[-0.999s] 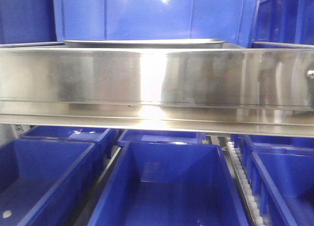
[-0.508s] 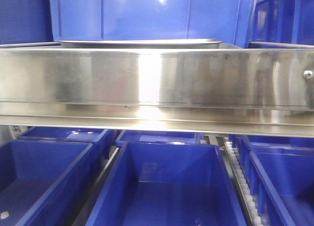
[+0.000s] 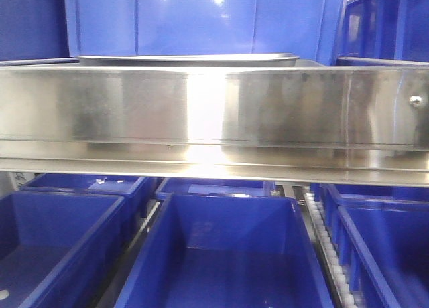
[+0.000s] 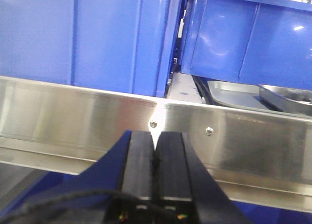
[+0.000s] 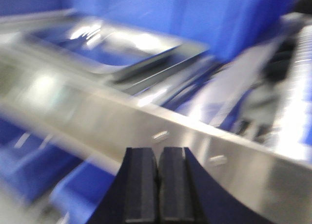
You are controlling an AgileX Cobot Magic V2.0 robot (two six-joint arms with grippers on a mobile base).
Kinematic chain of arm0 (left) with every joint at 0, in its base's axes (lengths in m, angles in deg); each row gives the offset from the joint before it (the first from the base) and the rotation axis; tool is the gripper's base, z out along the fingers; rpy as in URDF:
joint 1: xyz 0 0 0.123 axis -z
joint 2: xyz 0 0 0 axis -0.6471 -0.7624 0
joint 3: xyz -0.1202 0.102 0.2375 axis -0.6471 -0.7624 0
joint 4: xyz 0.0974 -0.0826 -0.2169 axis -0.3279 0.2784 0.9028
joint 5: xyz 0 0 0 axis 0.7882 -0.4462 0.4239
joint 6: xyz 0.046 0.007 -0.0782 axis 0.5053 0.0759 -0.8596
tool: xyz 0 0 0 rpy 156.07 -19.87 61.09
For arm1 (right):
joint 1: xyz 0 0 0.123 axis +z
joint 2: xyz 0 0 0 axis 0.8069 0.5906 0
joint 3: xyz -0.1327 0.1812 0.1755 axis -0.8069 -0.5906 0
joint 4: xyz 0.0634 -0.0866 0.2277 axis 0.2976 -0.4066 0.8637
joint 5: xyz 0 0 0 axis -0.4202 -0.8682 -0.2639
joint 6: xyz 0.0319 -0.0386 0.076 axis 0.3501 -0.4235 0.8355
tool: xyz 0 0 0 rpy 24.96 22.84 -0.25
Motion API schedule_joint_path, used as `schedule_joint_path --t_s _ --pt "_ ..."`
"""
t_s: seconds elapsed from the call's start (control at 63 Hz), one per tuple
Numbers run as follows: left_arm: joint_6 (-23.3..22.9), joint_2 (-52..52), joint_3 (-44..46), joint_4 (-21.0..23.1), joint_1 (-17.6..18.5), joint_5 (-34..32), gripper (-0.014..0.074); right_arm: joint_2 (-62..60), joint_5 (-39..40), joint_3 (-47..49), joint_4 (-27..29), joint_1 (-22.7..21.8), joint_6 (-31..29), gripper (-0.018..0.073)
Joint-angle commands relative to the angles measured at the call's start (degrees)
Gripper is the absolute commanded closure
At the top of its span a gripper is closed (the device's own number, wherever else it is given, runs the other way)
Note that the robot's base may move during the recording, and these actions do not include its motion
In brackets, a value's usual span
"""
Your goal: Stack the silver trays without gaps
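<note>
Both grippers sit low at the bottom centre of their wrist views, facing the steel shelf rail (image 4: 73, 112). The left gripper (image 4: 155, 153) has its pads pressed together on nothing; the right gripper (image 5: 158, 165) likewise, in a blurred frame. The silver trays (image 4: 239, 93) lie behind the rail at right of the left wrist view, one overlapping another. Blue bins (image 3: 228, 254) stand below.

Polished steel trays (image 3: 188, 58); glossy plastic bins (image 3: 228, 254)
</note>
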Motion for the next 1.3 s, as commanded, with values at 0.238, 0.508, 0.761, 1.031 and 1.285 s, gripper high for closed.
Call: schedule_joint_path --t_s 0.238,0.508,0.761,1.031,1.285 --pt "0.1 1.0 0.4 0.3 -0.1 -5.3 0.0644 -9.7 17.3 -11.2 2.9 -18.4 -0.5 0.0508" --pt "0.1 0.8 0.4 0.3 -0.1 -5.3 0.0645 -14.0 17.9 -15.3 2.6 -20.1 -0.8 0.0508" --pt "0.1 0.8 0.4 0.3 -0.1 -5.3 0.0645 -14.0 17.9 -15.3 2.6 -20.1 -0.8 0.0508" --pt "0.1 0.8 0.4 0.3 -0.1 -5.3 0.0645 -14.0 17.9 -15.3 2.6 -20.1 -0.8 0.0508" --pt "0.1 0.8 0.4 0.3 -0.1 -5.3 0.0645 -14.0 17.9 -15.3 2.6 -20.1 -0.8 0.0508"
